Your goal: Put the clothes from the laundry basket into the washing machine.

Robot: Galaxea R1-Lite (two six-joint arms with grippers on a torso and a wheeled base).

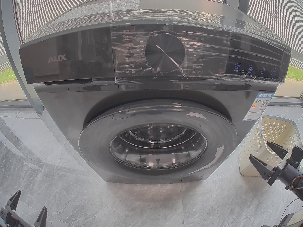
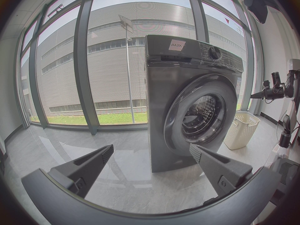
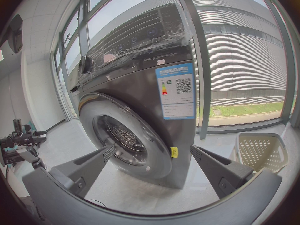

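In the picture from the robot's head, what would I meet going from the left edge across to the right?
left gripper, fingers apart, low in the corner → washing machine door, shut → laundry basket on the floor beside the machine

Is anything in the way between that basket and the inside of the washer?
Yes: the round door of the washing machine is shut. Nothing visible lies between the right gripper and the laundry basket.

Grey marble floor [image 1: 63,180]; tall daylit windows [image 2: 106,63].
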